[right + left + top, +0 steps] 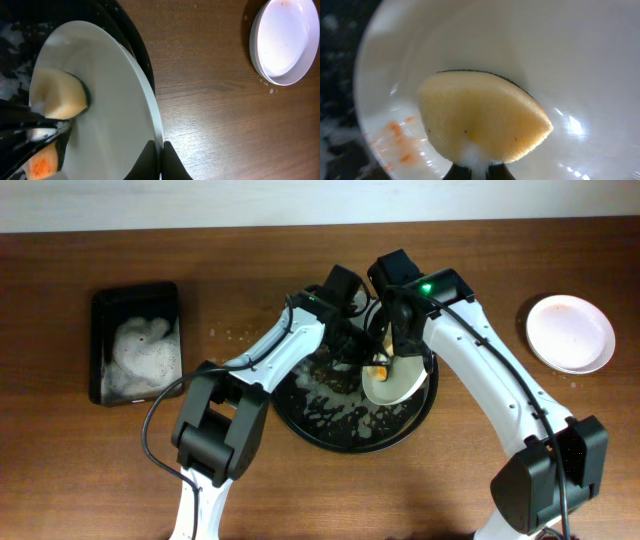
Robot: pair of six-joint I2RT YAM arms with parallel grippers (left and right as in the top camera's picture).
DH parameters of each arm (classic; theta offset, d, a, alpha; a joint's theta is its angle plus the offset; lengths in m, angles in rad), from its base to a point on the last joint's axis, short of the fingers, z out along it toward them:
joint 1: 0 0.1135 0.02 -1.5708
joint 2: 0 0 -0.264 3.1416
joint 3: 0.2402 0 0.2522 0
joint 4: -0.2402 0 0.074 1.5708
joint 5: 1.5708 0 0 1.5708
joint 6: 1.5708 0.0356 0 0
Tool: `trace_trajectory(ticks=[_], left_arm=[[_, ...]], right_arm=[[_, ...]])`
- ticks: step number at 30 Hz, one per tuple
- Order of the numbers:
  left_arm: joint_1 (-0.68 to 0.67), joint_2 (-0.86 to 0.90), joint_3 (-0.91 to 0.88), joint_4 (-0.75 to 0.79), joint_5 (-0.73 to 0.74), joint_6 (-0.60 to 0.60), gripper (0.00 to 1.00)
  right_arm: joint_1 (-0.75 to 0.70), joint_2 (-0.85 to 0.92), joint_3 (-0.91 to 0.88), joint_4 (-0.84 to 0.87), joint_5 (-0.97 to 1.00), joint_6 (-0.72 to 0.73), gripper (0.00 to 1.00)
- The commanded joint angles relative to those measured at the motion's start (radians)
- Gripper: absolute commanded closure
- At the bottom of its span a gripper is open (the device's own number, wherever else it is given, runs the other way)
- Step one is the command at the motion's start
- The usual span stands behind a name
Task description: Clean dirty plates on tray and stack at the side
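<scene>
A white plate (398,383) with an orange smear is held tilted over the round black tray (300,425). My right gripper (160,150) is shut on the plate's rim (150,100). My left gripper (472,172) is shut on a yellow sponge (480,122) and presses it against the plate's inner face (560,60); an orange smear (395,142) lies to the sponge's left. The sponge also shows in the right wrist view (57,95). A white plate (570,332) with a faint orange trace lies on the table at the right and shows in the right wrist view (287,40).
A smaller black rectangular tray (137,342) holding white foam sits at the left. The round tray's floor is wet with suds (330,410). Droplets mark the brown wooden table (80,470) near the tray.
</scene>
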Motion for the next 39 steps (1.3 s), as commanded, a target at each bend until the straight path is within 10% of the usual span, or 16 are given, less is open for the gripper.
trace_trajectory(ticks=[1, 21, 24, 28, 39], left_arm=[[-0.002, 0.012, -0.064, 0.017, -0.106, -0.056, 0.99], [0.053, -0.043, -0.165, 0.092, -0.43, -0.168, 0.99], [0.048, -0.048, -0.166, 0.082, -0.428, -0.167, 0.99], [0.029, -0.046, -0.166, 0.076, -0.432, -0.167, 0.99], [0.014, -0.162, -0.143, 0.081, -0.404, -0.1, 0.98]], right_arm=[[0.001, -0.016, 0.019, 0.004, -0.02, 0.018, 0.96], [0.002, -0.016, 0.019, 0.003, 0.0, 0.009, 0.95], [-0.005, -0.016, 0.019, 0.004, -0.085, 0.009, 0.56], [-0.038, -0.016, 0.019, 0.004, -0.155, -0.013, 0.34], [-0.381, -0.015, -0.068, 0.015, -0.657, -0.224, 0.34]])
